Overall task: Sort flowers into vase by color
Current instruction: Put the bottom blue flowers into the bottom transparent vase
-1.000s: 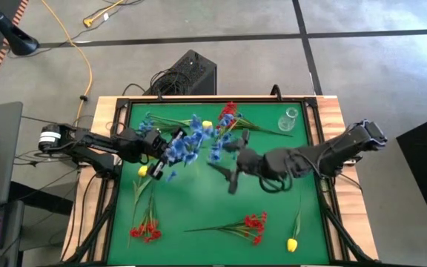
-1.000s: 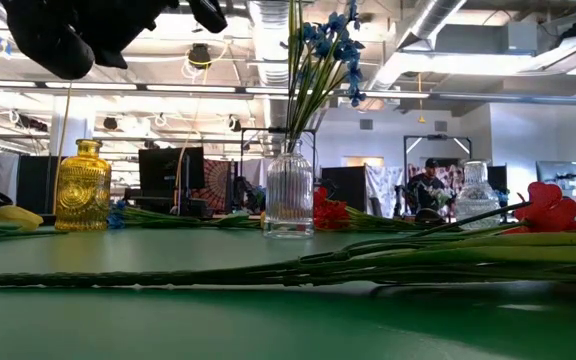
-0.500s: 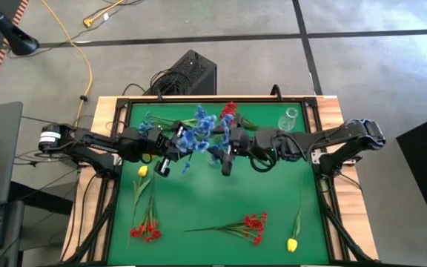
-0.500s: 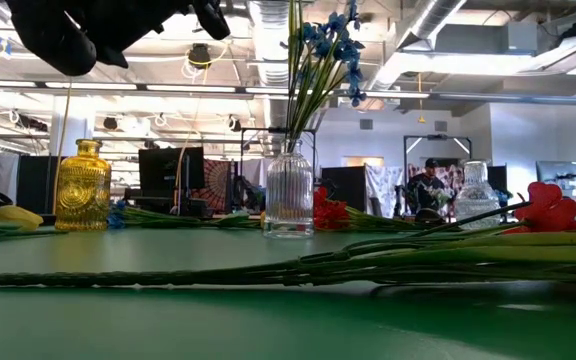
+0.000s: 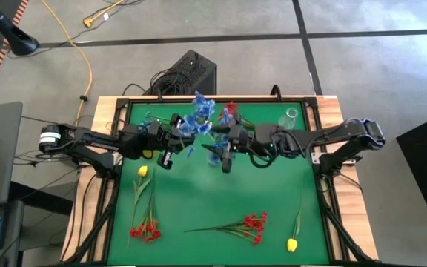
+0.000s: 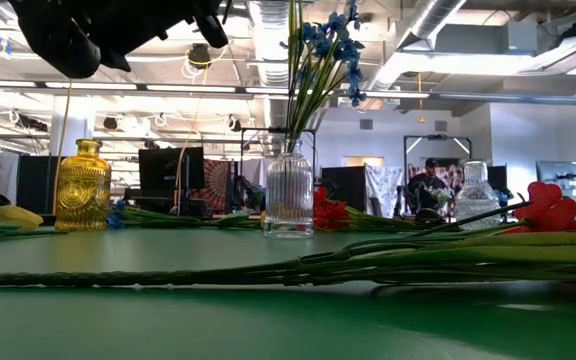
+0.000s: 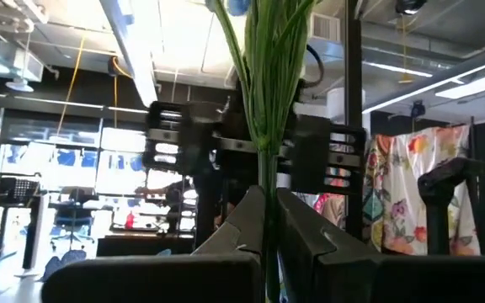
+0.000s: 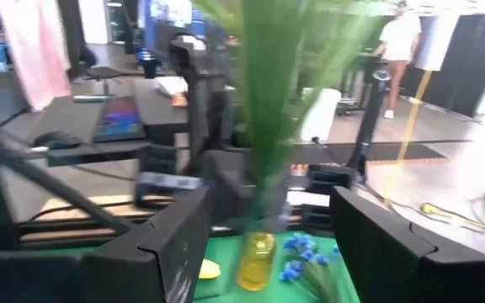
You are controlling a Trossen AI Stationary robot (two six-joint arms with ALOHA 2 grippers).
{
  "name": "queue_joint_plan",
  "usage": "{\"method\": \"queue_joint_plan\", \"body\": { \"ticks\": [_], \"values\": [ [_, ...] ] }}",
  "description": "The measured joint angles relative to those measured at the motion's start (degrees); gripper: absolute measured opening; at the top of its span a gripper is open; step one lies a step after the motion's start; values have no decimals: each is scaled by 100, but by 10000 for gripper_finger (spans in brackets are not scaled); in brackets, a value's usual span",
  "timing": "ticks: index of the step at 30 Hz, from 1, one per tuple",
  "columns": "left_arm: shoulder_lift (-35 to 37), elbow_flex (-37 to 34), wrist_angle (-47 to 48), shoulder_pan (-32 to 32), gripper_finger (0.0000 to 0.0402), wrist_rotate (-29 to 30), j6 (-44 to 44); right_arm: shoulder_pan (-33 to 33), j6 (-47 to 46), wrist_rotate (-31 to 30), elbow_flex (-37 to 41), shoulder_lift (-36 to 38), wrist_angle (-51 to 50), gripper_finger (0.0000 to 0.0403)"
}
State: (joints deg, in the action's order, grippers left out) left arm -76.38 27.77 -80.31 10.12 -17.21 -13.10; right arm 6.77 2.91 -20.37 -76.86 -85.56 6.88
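Note:
My left gripper (image 5: 167,148) (image 7: 268,206) is shut on a sprig of blue flowers (image 5: 197,115) and holds it above the table's far middle. My right gripper (image 5: 226,154) (image 8: 268,223) is open and faces it from the right. Its fingers stand on either side of blurred green stems (image 8: 280,93) without touching them. A ribbed clear vase (image 6: 289,195) stands on the green mat with blue flowers (image 6: 328,40) in it. A yellow vase (image 6: 83,185) stands to its left. Red sprigs (image 5: 252,222) and yellow tulips (image 5: 292,243) lie on the mat. My left gripper pinches the blue sprig's thin green stems (image 7: 268,181) between its two fingers, below where they bunch together. The stems rise upright from the fingers and cross them, with the blooms on top. The sprig is lifted clear of the table.
A second clear vase (image 5: 288,119) (image 6: 473,190) stands at the far right. More red (image 5: 147,231), red (image 5: 228,111) and blue (image 5: 147,119) sprigs and a yellow tulip (image 5: 142,170) lie on the mat. Long stems (image 6: 368,262) lie close to the low camera. Raised frame rails edge the mat.
My left gripper has carried the blue sprig toward the table's far edge, and its blooms now lie farther from the near side. My right gripper has moved from the table's middle toward the left and far side, up to the sprig held by the left gripper.

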Motion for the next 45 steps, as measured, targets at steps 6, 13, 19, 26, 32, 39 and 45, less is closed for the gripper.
{"method": "queue_joint_plan", "body": {
  "ticks": [6, 13, 19, 26, 32, 39, 45],
  "values": [
    [0, 2, 163, 83, 0, 132, 21, -346, -97, 709, 0, 0, 199, 270],
    [2, 4, 345, 204, 0, 229, 28, -499, -97, 998, 0, -2, 243, 270],
    [0, 4, 524, 233, 0, 295, 37, -602, -93, 1021, 0, -2, 419, 270],
    [0, 4, 652, 232, 0, 365, 64, -693, -95, 1280, 0, -2, 734, 264],
    [0, 4, 749, 232, 0, 409, 68, -693, -97, 1284, 0, -4, 752, 209],
    [0, 4, 769, 231, 1, 292, 61, -656, -98, 1276, 0, -2, 689, 81],
    [4, 4, 739, 231, 38, 98, 79, -556, -93, 1277, 0, -4, 680, 32]
  ]
}}
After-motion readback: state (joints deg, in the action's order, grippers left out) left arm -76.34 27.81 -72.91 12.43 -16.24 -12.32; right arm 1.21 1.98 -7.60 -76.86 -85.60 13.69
